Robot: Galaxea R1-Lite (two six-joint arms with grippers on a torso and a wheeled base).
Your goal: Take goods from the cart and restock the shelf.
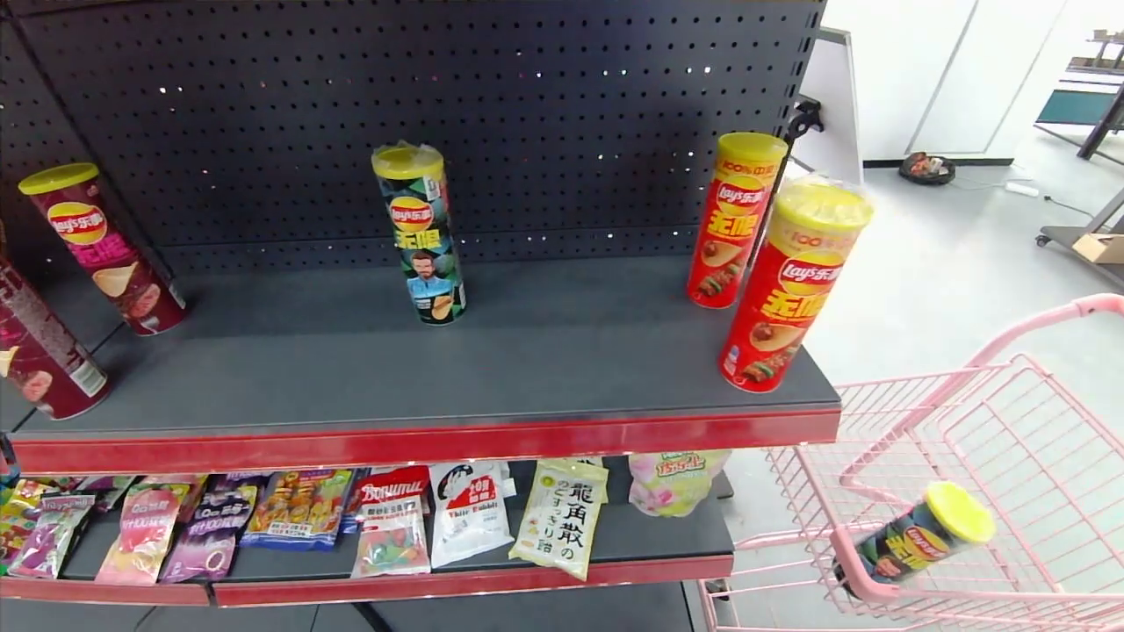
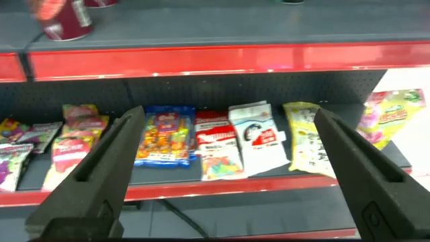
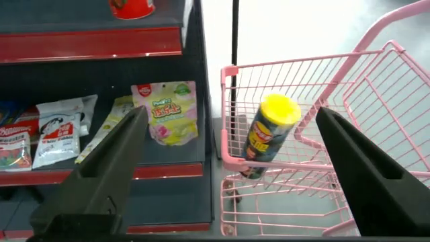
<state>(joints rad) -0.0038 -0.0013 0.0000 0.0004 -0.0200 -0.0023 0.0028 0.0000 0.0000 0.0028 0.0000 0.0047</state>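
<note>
A lone chip can (image 3: 269,134) leans lid-up in the pink cart's (image 3: 302,59) corner nearest the shelf (image 3: 87,44), dead ahead of the nearer right gripper (image 3: 230,115), jaws spread; the left gripper (image 2: 228,113), likewise spread, faces the shelf.

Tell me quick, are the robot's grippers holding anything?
Left gripper: open, holding nothing.
Right gripper: open, holding nothing.

Dark yellow-lidded chip can (image 1: 913,540) leans tilted in pink cart (image 1: 1023,332), right of shelf (image 1: 421,439).
</note>
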